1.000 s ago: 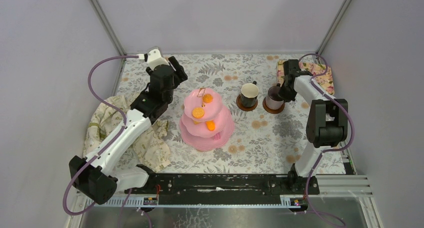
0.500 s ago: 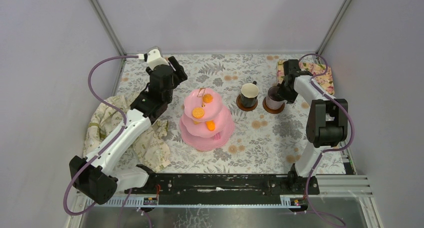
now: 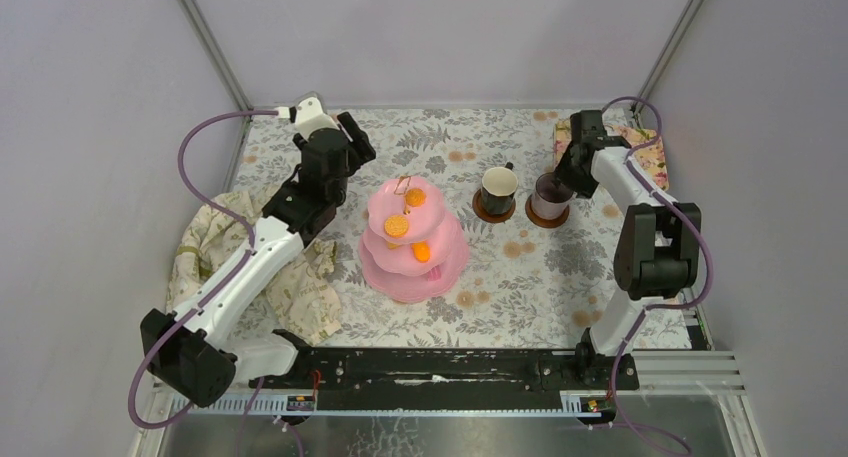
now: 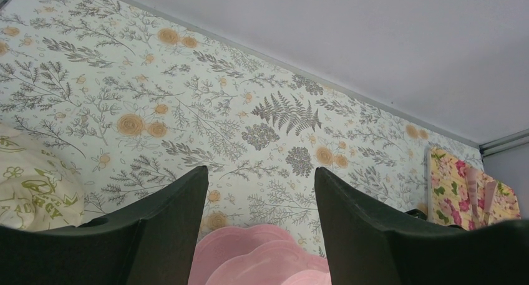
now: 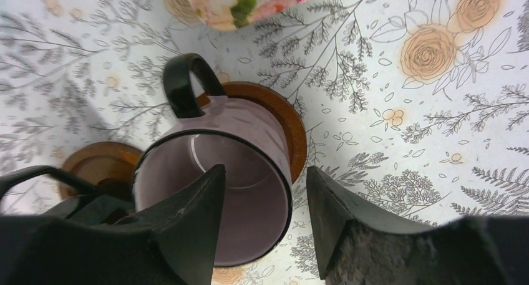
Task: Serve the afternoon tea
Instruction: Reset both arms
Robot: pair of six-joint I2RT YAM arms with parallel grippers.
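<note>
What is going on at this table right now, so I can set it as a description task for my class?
Two robot arms are laying out afternoon tea. The right gripper is open, one finger over the mouth of a pale-lined mug and one outside it. That mug stands upright on its brown saucer, ungripped. A second mug sits on its own saucer to its left. The left gripper hangs open above the table behind the pink cake stand, which carries orange sweets.

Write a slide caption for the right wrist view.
Open right gripper straddling the wall of a mug that stands on a brown saucer.
</note>
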